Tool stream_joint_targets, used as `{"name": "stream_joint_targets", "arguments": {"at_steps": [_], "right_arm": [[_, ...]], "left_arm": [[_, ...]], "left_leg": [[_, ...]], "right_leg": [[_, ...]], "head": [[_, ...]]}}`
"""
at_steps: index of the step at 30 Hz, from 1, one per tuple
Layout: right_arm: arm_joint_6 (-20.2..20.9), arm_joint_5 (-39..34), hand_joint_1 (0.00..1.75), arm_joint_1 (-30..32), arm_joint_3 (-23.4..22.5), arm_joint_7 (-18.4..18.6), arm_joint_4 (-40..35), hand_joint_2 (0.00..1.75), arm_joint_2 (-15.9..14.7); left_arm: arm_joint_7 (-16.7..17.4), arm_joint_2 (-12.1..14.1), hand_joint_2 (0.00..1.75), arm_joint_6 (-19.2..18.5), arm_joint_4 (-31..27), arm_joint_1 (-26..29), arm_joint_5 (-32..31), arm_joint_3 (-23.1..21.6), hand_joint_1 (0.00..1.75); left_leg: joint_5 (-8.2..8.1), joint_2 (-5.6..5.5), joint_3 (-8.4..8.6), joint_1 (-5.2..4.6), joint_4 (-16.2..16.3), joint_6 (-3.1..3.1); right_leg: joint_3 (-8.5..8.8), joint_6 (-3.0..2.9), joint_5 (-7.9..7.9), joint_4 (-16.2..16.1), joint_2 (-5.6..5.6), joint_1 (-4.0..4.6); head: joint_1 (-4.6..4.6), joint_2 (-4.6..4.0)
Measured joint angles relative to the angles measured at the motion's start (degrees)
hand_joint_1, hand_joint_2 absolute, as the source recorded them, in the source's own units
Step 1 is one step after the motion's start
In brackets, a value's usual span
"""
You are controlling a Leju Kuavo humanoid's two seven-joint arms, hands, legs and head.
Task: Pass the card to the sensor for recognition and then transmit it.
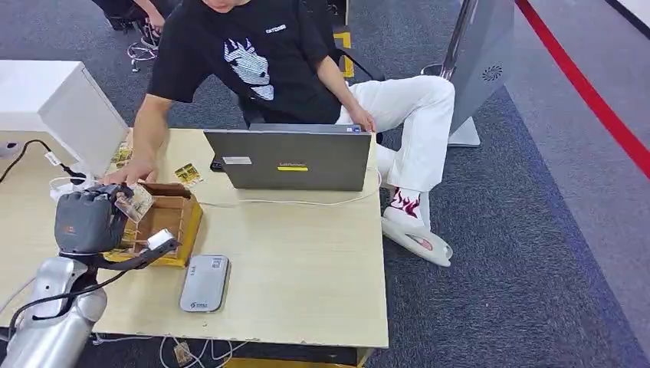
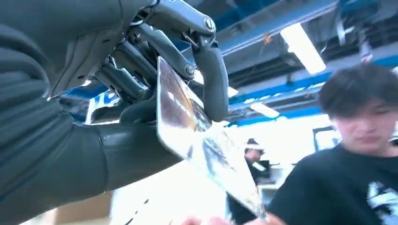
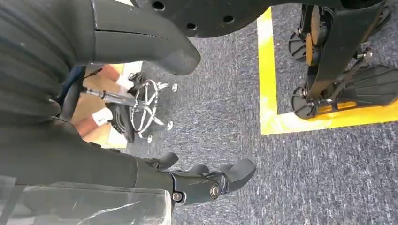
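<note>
My left hand [image 1: 90, 221] is raised over the left part of the table, beside a wooden box [image 1: 170, 222]. It pinches a glossy card [image 1: 136, 201] between thumb and fingers. In the left wrist view the card [image 2: 197, 140] sticks out from the fingers [image 2: 213, 79] toward a seated person [image 2: 347, 187]. The sensor [image 1: 205, 283], a flat grey-white device, lies on the table near the front edge, to the right of my hand. My right hand [image 3: 202, 180] hangs over grey carpet with its fingers apart and nothing in it.
A person in a black shirt [image 1: 253, 61] sits behind the table, one hand [image 1: 126, 173] resting just beyond the box. A grey laptop [image 1: 295, 157] stands at the back. More cards [image 1: 188, 175] lie beside it, and a white box [image 1: 73, 107] stands far left.
</note>
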Motion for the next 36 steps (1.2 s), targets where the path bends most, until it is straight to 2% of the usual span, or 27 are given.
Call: {"name": "stream_joint_targets", "arguments": {"at_steps": [28, 29, 30, 36], "right_arm": [[0.0, 0.3, 0.0, -0.1, -0.4, 0.0, 0.0, 1.75, 0.0], [0.0, 0.3, 0.0, -0.1, -0.5, 0.0, 0.0, 1.75, 0.0], [0.0, 0.3, 0.0, -0.1, -0.6, 0.0, 0.0, 1.75, 0.0], [-0.1, 0.5, 0.0, -0.2, -1.0, 0.2, 0.0, 1.75, 0.0]], "left_arm": [[-0.2, 0.5, 1.75, 0.2, -1.7, 0.0, 0.1, 0.0, 1.75], [-0.2, 0.5, 1.75, 0.3, -1.6, 0.0, 0.1, 0.0, 1.54], [-0.2, 0.5, 1.75, 0.3, -1.5, 0.0, 0.0, 0.0, 0.0], [-0.2, 0.1, 1.75, 1.1, -1.2, 0.4, -0.5, 0.0, 0.0]], "left_leg": [[-0.01, 0.01, -0.02, -0.03, 0.0, 0.01], [-0.01, 0.01, -0.02, -0.03, 0.0, 0.01], [-0.01, 0.01, -0.02, -0.03, 0.0, 0.01], [-0.01, 0.01, -0.02, -0.03, 0.0, 0.02]], "right_leg": [[-0.01, 0.02, 0.0, 0.0, 0.04, 0.0], [-0.01, 0.02, 0.0, 0.0, 0.04, 0.0], [-0.01, 0.02, 0.0, 0.0, 0.04, 0.0], [-0.01, 0.02, 0.0, 0.0, 0.04, 0.0]], "head": [[0.0, 0.0], [0.02, 0.02], [0.0, 0.0], [0.0, 0.0]]}}
